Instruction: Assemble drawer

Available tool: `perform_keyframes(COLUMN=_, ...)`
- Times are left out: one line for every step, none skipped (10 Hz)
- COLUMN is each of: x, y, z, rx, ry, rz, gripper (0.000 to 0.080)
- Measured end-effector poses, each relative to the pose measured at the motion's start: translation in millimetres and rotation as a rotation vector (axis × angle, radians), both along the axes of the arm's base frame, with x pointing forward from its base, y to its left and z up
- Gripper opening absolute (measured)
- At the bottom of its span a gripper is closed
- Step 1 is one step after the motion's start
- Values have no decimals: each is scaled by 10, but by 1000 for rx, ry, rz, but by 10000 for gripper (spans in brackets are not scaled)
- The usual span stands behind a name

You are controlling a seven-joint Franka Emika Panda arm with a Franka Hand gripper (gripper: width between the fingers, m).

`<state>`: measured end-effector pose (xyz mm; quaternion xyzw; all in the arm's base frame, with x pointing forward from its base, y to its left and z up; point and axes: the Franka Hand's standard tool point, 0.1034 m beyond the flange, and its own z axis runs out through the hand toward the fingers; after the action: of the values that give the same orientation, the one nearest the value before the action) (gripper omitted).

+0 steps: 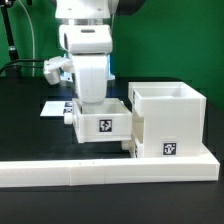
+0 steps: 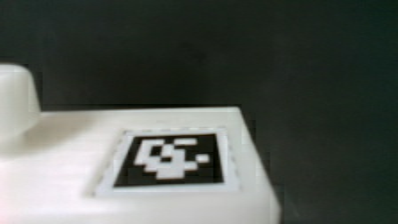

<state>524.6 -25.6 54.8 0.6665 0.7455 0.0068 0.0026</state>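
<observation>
The tall square shell (image 1: 170,120) of the drawer stands at the exterior view's right, its open top up and a tag on its front. One shallow white tray (image 1: 100,125) with a tag on its face hangs just left of the shell, slightly above the table. My gripper (image 1: 92,104) reaches down onto the tray's top edge and is shut on it; the fingertips are hidden. In the wrist view the tray's tagged face (image 2: 173,158) fills the lower left of the frame, very close, with a round knob (image 2: 15,95) beside it. No fingers show there. A second tray sits in the shell's bottom, its knob showing.
The long low white L-shaped wall (image 1: 110,172) runs along the front, against the shell's base. The marker board (image 1: 55,106) lies flat on the black table behind the tray, at the exterior view's left. A green backdrop stands behind the arm.
</observation>
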Motion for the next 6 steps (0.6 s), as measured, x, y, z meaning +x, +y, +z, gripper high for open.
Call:
perform_keyframes(x=-7, y=-16, z=-4, rx=0, ry=1, rz=-10, gripper=42)
perform_keyframes(x=-8, y=-23, z=-5, rx=0, ry=2, rz=-11, gripper=42)
perform_keyframes(x=-2, y=-8, z=0, rx=0, ry=6, rz=-20, gripper=42)
perform_keyframes(x=30, y=32, z=21, rx=-1, ry=7, rz=-31, gripper=42)
perform_keyframes(x=48, y=66, z=33, rx=-1, ry=9, rz=-52, gripper=42)
perform_keyframes(x=76, y=103, z=57, rx=-1, ry=12, rz=-73, gripper=42)
